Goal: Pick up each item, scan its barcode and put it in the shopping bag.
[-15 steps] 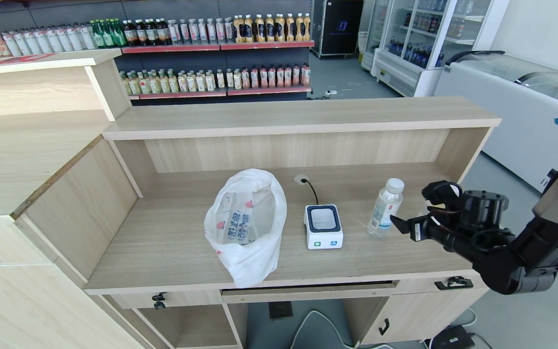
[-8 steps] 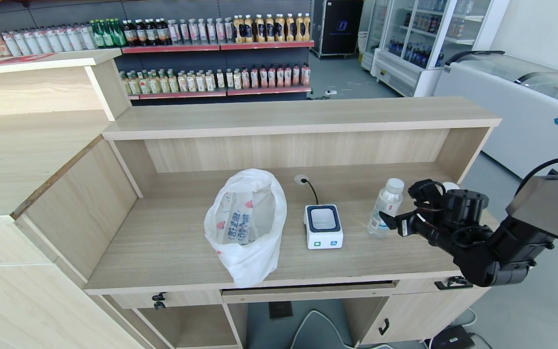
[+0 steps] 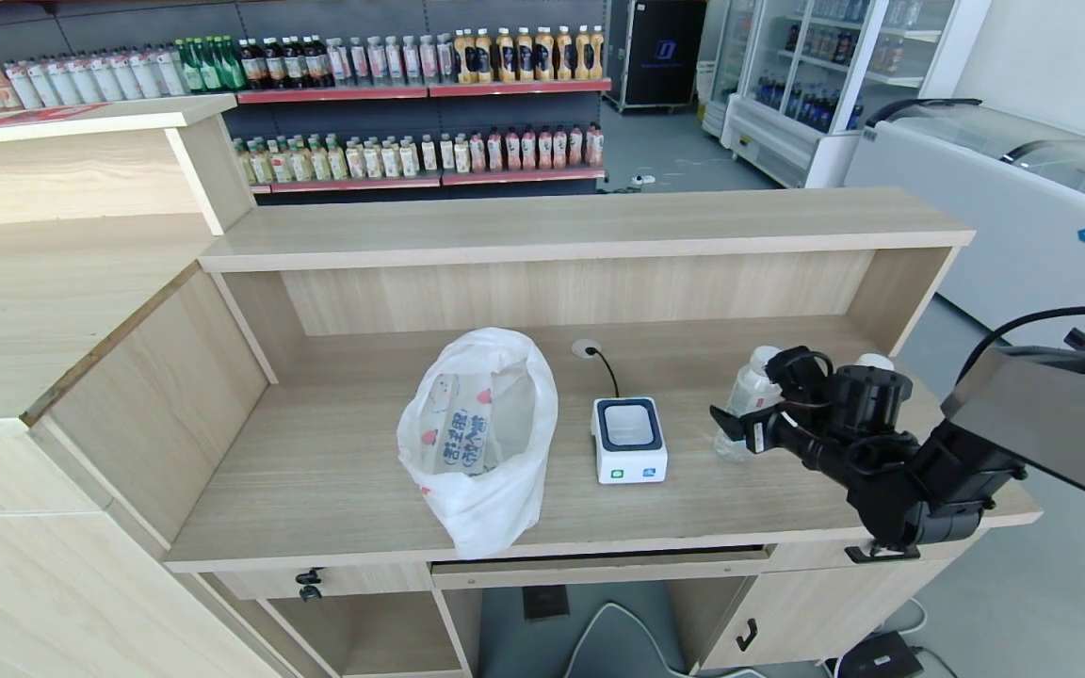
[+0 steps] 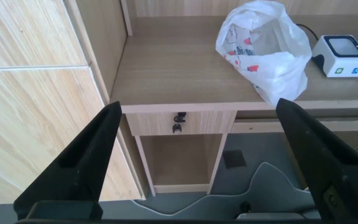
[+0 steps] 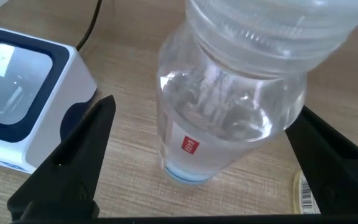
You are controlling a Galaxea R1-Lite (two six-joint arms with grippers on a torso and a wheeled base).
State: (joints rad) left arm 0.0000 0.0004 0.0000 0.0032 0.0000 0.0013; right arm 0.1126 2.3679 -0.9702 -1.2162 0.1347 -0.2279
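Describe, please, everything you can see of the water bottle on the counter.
The water bottle is clear plastic with a white cap and a small red label mark. It stands upright on the wooden counter, right of the scanner, filled with clear liquid. The right gripper's open fingers flank it, not visibly touching.

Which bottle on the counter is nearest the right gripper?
The clear bottle beside the scanner, between the right gripper's fingers; the other bottle stands farther right.

The right arm (image 3: 919, 471) stretches forward from the right side, wrist roughly level. The right pincer (image 3: 752, 391) is spread wide, jaws well apart. The left pincer (image 4: 197, 109) is held low, also spread wide.
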